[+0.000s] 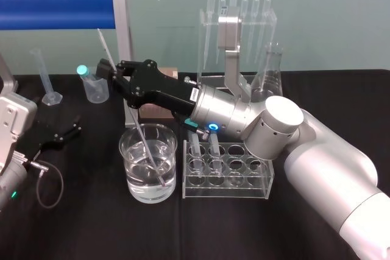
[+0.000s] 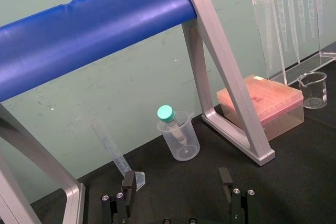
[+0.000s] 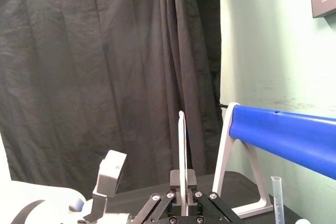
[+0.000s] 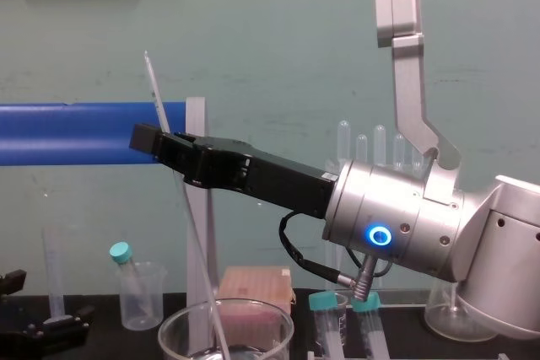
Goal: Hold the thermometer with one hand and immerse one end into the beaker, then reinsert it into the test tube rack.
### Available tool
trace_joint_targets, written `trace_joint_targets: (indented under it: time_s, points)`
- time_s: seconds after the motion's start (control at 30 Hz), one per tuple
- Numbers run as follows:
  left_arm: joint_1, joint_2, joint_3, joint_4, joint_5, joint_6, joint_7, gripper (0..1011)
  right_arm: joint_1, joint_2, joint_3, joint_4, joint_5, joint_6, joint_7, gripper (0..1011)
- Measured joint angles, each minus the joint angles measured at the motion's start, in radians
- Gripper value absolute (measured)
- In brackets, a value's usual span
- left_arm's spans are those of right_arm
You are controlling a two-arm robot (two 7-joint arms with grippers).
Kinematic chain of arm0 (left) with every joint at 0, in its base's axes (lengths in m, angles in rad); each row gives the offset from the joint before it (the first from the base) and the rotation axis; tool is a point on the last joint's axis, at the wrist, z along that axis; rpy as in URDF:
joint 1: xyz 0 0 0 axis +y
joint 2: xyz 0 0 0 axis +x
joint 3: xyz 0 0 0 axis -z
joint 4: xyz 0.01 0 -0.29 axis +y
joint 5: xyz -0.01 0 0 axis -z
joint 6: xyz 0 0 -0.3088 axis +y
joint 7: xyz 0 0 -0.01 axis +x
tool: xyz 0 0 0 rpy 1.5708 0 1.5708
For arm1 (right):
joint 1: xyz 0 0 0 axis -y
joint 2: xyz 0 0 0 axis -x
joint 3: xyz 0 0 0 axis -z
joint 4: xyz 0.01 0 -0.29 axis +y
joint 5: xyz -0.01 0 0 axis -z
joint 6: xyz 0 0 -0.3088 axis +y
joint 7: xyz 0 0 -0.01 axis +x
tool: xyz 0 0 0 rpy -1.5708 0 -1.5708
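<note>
Your right gripper (image 1: 108, 69) is clamped on the tilted thermometer (image 1: 138, 120), whose lower end is in the beaker (image 1: 124, 150), maybe touching bottom. Your left gripper (image 1: 61, 133) sits parked far left, fingers spread.

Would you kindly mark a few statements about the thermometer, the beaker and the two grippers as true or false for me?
1. The right gripper is shut on the thermometer. True.
2. The test tube rack stands just right of the large glass beaker. True.
3. The thermometer's lower end sits in the test tube rack. False: the thermometer leans, and its lower end dips into the clear liquid in the large glass beaker.
4. The left gripper is shut on a tube. False: it is open and holds nothing, low over the table at the robot's left.
</note>
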Motion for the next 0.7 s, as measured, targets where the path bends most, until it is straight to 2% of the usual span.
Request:
trace_joint_targets:
  time_s: [0.7]
  points:
    - [0.0, 0.0, 0.0, 0.0, 0.0, 0.0, 0.0, 1008, 0.0, 0.0, 0.0, 0.0, 0.0, 0.0, 0.0, 56]
